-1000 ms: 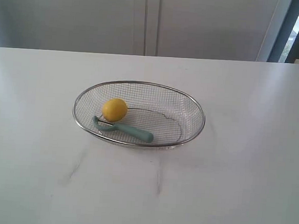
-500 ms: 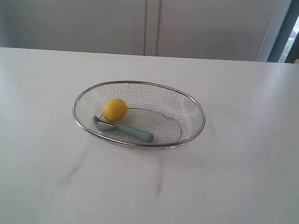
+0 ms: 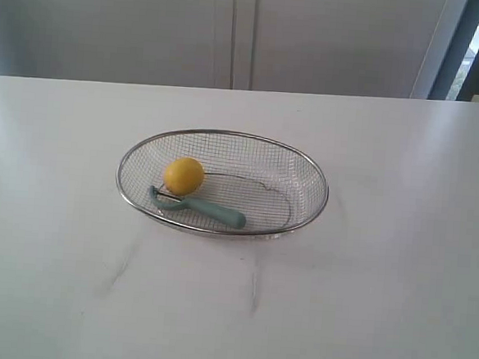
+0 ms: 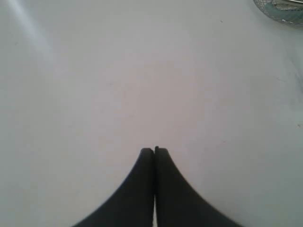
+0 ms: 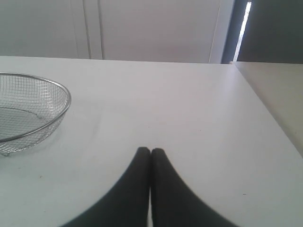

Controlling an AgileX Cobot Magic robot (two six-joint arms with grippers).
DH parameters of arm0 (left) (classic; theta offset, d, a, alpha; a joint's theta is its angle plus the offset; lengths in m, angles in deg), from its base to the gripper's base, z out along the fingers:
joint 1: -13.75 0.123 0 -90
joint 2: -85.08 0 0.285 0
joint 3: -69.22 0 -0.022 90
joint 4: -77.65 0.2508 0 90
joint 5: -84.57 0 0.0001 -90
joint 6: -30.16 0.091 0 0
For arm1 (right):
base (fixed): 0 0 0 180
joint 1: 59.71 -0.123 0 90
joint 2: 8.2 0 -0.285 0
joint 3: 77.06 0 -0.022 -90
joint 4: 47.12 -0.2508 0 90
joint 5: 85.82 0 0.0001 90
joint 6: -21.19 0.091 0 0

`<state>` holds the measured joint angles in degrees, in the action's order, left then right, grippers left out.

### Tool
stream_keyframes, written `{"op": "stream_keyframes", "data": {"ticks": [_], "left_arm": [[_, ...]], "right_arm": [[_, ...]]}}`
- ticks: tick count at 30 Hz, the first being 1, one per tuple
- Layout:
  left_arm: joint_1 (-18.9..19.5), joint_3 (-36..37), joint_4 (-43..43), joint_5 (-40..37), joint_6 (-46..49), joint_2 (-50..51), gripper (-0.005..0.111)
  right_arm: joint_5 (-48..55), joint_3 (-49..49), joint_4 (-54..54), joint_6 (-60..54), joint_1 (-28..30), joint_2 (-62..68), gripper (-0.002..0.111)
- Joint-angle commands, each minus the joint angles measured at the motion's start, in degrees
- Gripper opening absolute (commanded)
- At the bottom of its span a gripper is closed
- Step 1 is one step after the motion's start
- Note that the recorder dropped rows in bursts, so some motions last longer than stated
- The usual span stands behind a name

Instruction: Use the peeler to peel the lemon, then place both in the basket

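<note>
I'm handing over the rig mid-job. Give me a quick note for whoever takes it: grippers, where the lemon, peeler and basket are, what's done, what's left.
Left gripper: shut, empty, over the bare table, clear of the basket.
Right gripper: shut, empty, also clear of the basket.
Lemon and peeler: both lie in the basket, the peeler's head beside the lemon.
Done: both are in the basket.
Left: the lemon looks evenly yellow and no peel scraps show, so peeling is unconfirmed. Check it first.

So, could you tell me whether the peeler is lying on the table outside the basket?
No, the peeler lies inside the basket, next to the lemon.
</note>
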<state>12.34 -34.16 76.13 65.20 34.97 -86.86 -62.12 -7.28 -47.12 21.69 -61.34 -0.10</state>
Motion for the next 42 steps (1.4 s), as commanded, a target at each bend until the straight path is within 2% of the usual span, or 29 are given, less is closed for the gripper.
{"op": "stream_keyframes", "data": {"ticks": [1, 6, 14, 21, 27, 36, 42], "left_arm": [[0.11, 0.6, -0.55, -0.95, -0.26, -0.27, 0.0], [0.11, 0.6, -0.55, -0.95, -0.26, -0.27, 0.0], [0.11, 0.6, -0.55, -0.95, -0.26, -0.27, 0.0], [0.11, 0.6, -0.55, -0.95, -0.26, -0.27, 0.0], [0.11, 0.6, -0.55, -0.95, -0.26, -0.27, 0.0], [0.11, 0.6, -0.55, -0.95, -0.26, -0.27, 0.0], [0.11, 0.6, -0.55, -0.95, -0.26, -0.27, 0.0]], "right_arm": [[-0.56, 0.82, 0.0, -0.5, 0.5, -0.32, 0.0], [0.2, 2.21, 0.0, -0.5, 0.74, -0.32, 0.0], [-0.18, 2.91, 0.0, -0.5, 5.65, -0.32, 0.0], [-0.18, 3.07, 0.0, -0.5, 7.5, -0.32, 0.0], [-2.54, 7.26, 0.0, -0.5, 7.5, -0.32, 0.0], [-3.67, 7.44, 0.0, -0.5, 7.12, -0.32, 0.0], [-3.67, 7.44, 0.0, -0.5, 4.92, -0.32, 0.0]]}}
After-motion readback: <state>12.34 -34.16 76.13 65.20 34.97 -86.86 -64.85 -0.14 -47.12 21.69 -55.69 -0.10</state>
